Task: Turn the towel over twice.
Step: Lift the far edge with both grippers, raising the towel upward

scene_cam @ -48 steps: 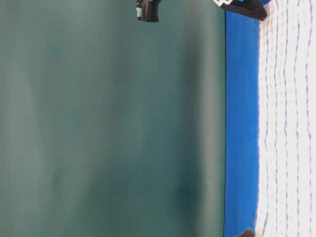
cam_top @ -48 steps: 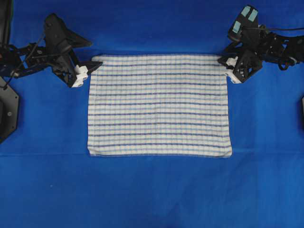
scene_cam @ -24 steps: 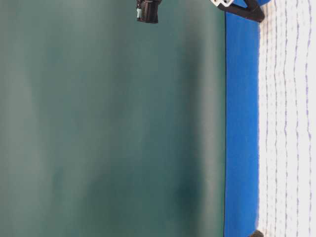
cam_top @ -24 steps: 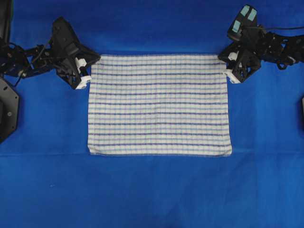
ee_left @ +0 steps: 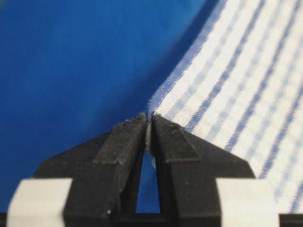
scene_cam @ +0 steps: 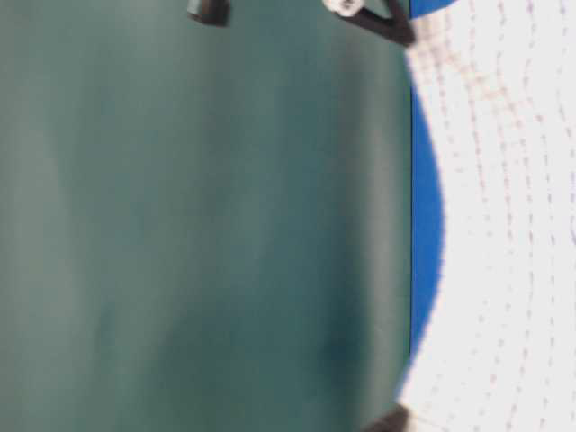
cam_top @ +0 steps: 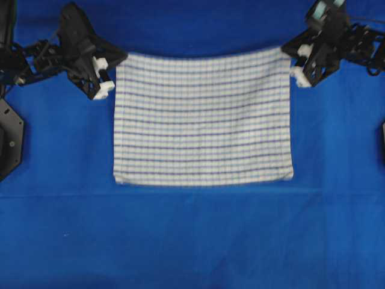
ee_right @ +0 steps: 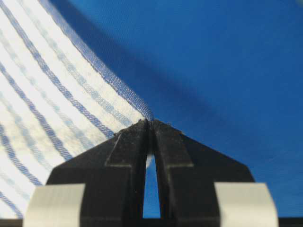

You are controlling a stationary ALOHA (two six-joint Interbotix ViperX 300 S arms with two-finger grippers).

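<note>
A blue table cover point(cam_top: 192, 241) spreads across the whole work surface. On it lies the striped towel point(cam_top: 201, 120), its near edge flat and its far edge lifted, sagging between 2 raised corners. The left gripper point(cam_top: 111, 71) is pinched tight on the far left corner, and the right gripper point(cam_top: 290, 60) is pinched tight on the far right corner.

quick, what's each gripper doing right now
left gripper: shut on a far corner of the towel.
right gripper: shut on the towel's other far corner.
</note>
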